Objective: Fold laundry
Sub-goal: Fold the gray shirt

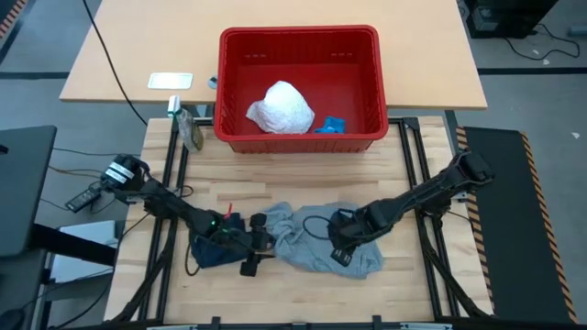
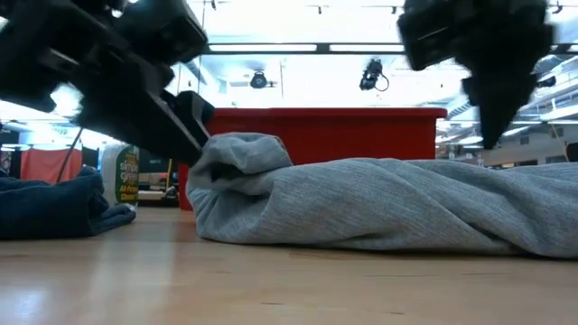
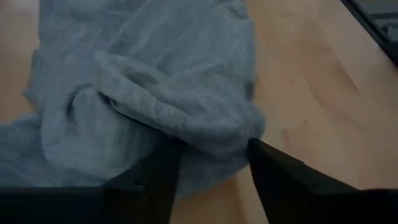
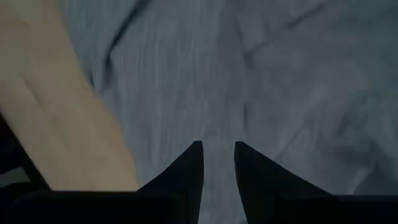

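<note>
The table (image 1: 303, 302) carries the red basket (image 1: 298, 41) at its far side, well beyond both claws, with the white crinkly piece (image 1: 281, 108) lying inside it beside a small blue item (image 1: 330, 124) too small to identify. The grey piece (image 1: 307, 243) lies rumpled on the bare wood between the two claws; in the low view its far end runs off the picture's edge. The left claw (image 1: 259, 240) sits at the grey piece's near-left corner, its fingers (image 3: 155, 177) spread moderately with a raised fold of grey cloth between them, though whether they pinch it cannot be told. The right claw (image 1: 341, 246) rests over the grey piece's other side, its fingers (image 4: 189, 165) narrow with only a slim gap, pointing down onto the fabric. The dark navy piece (image 1: 209, 252) lies bunched just behind the left claw, partly hidden under that arm.
</note>
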Tool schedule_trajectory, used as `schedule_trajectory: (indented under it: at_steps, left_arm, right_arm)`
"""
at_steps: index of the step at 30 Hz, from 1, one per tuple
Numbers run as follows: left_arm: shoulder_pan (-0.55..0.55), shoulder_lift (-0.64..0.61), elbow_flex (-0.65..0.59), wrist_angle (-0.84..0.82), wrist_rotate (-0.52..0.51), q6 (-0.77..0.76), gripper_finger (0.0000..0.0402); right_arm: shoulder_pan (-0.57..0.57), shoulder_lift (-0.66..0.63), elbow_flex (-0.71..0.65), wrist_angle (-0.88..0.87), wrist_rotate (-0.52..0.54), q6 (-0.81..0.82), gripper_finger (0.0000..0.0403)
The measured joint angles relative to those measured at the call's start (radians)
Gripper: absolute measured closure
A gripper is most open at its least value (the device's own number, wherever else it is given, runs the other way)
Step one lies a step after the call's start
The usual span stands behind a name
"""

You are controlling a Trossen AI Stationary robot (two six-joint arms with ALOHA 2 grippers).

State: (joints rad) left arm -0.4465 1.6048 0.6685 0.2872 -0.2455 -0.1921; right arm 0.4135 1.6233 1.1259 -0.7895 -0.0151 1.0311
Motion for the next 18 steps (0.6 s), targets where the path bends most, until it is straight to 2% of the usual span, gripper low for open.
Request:
schedule_trajectory:
  at_steps: [3, 6, 7, 13, 18]
  left_arm:
    - [0.012, 0.001, 0.000, 0.020, -0.001, -0.001, 0.0274]
    - [0.013, 0.001, 0.000, 0.044, 0.000, -0.002, 0.0363]
    - [0.012, -0.001, 0.000, 0.052, 0.003, -0.004, 0.0382]
    - [0.013, -0.003, 0.000, 0.061, 0.021, -0.023, 0.0398]
    - [0.013, -0.003, 0.000, 0.062, 0.021, -0.054, 0.0400]
  right_arm:
    - [0.060, -0.008, 0.000, -0.028, 0.000, 0.080, 0.0304]
    - [0.136, -0.008, 0.000, -0.035, 0.000, 0.158, 0.0304]
    - [0.159, -0.008, -0.001, -0.035, 0.001, 0.189, 0.0304]
    - [0.258, -0.008, -0.031, -0.034, 0.078, 0.364, 0.0287]
    - [0.266, -0.008, -0.073, 0.047, 0.126, 0.388, 0.0257]
